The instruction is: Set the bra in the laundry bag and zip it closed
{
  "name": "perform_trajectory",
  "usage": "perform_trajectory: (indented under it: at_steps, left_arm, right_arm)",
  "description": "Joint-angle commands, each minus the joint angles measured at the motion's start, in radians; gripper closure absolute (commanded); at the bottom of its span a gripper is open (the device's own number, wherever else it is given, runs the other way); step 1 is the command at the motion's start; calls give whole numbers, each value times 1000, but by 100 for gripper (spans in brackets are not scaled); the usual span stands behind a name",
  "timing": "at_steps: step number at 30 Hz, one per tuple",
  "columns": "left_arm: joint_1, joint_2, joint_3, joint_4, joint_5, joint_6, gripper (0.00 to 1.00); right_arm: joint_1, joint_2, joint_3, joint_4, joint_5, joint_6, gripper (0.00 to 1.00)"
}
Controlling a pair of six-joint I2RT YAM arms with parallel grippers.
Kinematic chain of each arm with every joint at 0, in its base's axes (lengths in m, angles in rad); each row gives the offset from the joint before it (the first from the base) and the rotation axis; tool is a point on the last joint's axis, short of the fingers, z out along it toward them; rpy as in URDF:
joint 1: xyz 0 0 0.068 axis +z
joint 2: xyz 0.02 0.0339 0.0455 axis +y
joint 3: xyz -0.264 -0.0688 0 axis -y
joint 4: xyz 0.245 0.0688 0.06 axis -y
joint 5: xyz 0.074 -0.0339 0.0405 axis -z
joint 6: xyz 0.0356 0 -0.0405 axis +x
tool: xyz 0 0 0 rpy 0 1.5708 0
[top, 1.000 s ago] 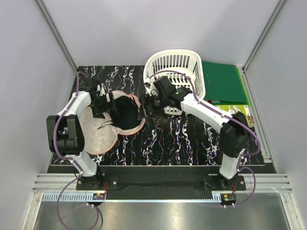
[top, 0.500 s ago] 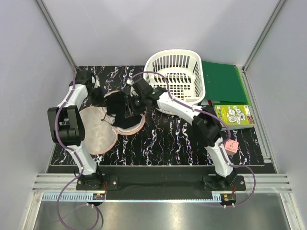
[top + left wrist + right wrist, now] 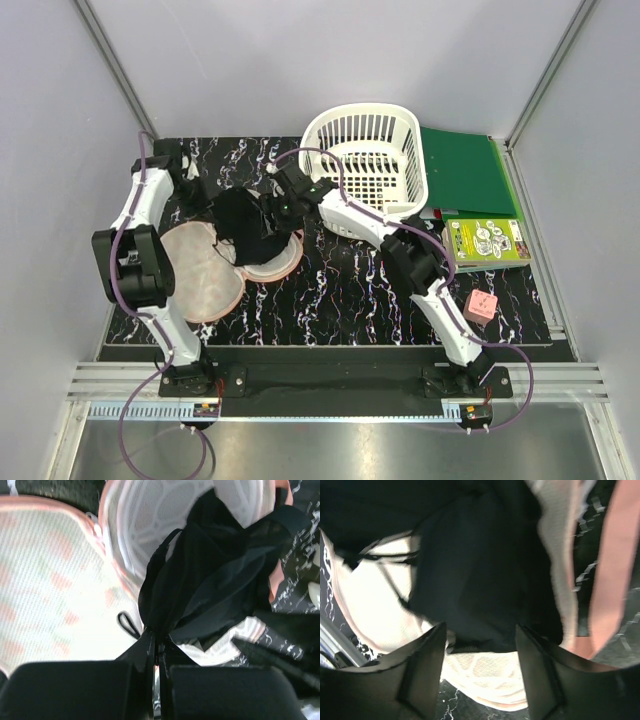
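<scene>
The laundry bag (image 3: 205, 285) lies unzipped at the table's left, one peach half spread flat and the other half (image 3: 282, 260) under the black bra (image 3: 243, 228). In the left wrist view my left gripper (image 3: 157, 647) is shut on a bunched edge of the bra (image 3: 215, 580), which drapes over the pale mesh lining (image 3: 145, 525). My left gripper (image 3: 210, 207) sits at the bra's far-left side. My right gripper (image 3: 277, 208) hovers at its right side. Its fingers (image 3: 422, 672) stand open (image 3: 480, 647) just above the bra (image 3: 480, 565) and mesh (image 3: 487, 675), with nothing between them.
A white slotted basket (image 3: 365, 150) stands at the back, right of the bag. A green folder (image 3: 465, 170) and a printed booklet (image 3: 487, 240) lie at the right. A pink cube (image 3: 481, 305) sits near the right arm's base.
My left gripper has shut on the bra and drawn back toward the far left. The right gripper has moved left over the bag. The bra is bunched up higher.
</scene>
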Motion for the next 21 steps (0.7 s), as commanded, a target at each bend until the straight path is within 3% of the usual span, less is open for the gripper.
perform_trajectory:
  at_steps: [1, 4, 8, 11, 17, 21]
  left_arm:
    - [1, -96, -5, -39, 28, 19, 99]
    - [1, -130, -5, -43, 64, 20, 98]
    - [1, -168, -19, -40, 102, 31, 95]
    - [1, -136, -18, -52, 192, 59, 94]
    - [1, -33, 41, -118, 122, 80, 97]
    - [-1, -77, 25, -120, 123, 51, 99]
  right_arm:
    - [-14, -10, 42, 1, 3, -12, 26]
    - [-16, -24, 6, 2, -4, -30, 17]
    - [-14, -50, -40, 1, -7, -55, 13]
    - [-16, -85, -73, 1, 3, -60, 12]
    - [-14, -119, -90, -4, -1, -63, 13]
    - [-16, -125, -93, -5, 19, -118, 19]
